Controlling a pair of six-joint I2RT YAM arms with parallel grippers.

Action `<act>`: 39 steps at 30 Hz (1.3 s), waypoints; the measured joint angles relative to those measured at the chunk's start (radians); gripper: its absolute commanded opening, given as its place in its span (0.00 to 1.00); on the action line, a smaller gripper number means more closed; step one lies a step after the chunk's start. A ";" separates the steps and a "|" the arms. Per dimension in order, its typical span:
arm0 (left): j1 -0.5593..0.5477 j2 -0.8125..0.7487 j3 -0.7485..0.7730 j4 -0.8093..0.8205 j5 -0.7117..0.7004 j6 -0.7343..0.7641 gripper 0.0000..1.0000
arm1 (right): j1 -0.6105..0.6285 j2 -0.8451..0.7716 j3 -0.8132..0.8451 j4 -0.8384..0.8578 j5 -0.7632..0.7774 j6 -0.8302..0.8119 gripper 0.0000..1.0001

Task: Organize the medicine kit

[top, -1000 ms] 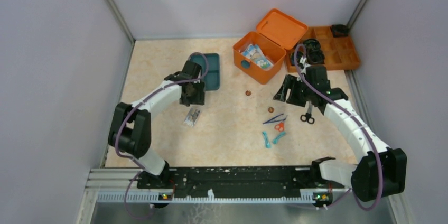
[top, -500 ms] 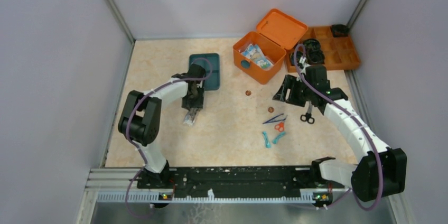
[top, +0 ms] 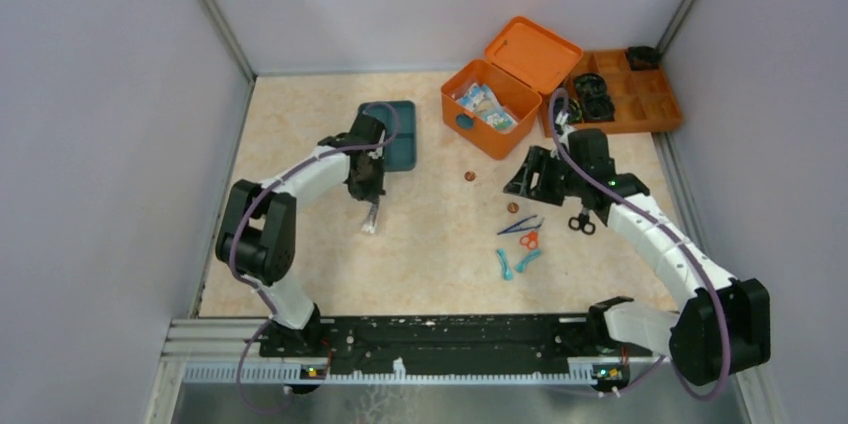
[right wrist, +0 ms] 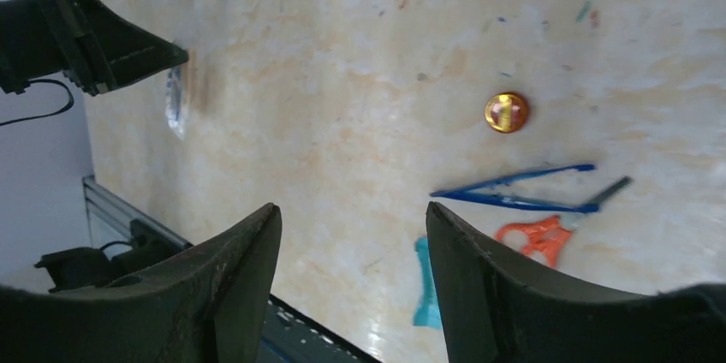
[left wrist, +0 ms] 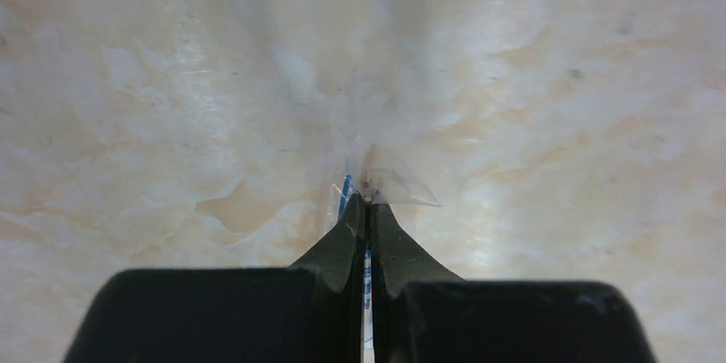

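Left gripper (left wrist: pixel 366 209) is pressed tight together, and between its tips is a clear packet (left wrist: pixel 389 185) with blue print, pinched by its edge. From above, that packet hangs below the gripper, just on the near side of the teal tray (top: pixel 400 136). Whether its lower end touches the table (top: pixel 430 274) is hard to call from here.

Over on the other side, the right gripper (right wrist: pixel 351 213) is spread wide with nothing between its fingers, hovering over the table above the loose bits. Under it are a small gold-red disc (right wrist: pixel 506 112), blue tweezers (right wrist: pixel 514 196) just beside orange scissors (right wrist: pixel 538 236), and a teal piece (right wrist: pixel 422 293) at the bottom edge. A second disc (top: pixel 468 175) lies nearer the kit. Black scissors (top: pixel 581 223) lie just left of the right arm.

The kit (top: pixel 485 136) sits at the far side of the table, right of the teal tray, with its lid (top: pixel 533 52) thrown back and pouches (top: pixel 484 104) inside it. The lid leans toward the orange divided tray (top: pixel 655 104) in the far right corner, which holds black items (top: pixel 592 102).
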State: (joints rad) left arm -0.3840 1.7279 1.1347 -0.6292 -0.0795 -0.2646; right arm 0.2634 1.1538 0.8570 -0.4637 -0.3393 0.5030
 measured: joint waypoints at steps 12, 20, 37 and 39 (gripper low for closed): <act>-0.053 -0.263 -0.059 0.241 0.459 -0.127 0.02 | 0.274 0.086 -0.080 0.406 -0.039 0.366 0.65; -0.180 -0.275 -0.122 0.346 0.555 -0.219 0.02 | 0.318 0.209 -0.071 0.554 -0.055 0.488 0.58; -0.227 -0.254 -0.122 0.376 0.551 -0.227 0.16 | 0.336 0.233 -0.070 0.566 -0.028 0.510 0.00; -0.227 -0.254 -0.122 0.378 0.550 -0.220 0.33 | 0.336 0.233 -0.070 0.566 -0.022 0.507 0.00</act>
State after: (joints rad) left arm -0.6109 1.4734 1.0126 -0.2516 0.4702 -0.4850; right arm 0.5995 1.3869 0.7868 0.1028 -0.3611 1.0103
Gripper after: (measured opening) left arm 0.148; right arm 0.007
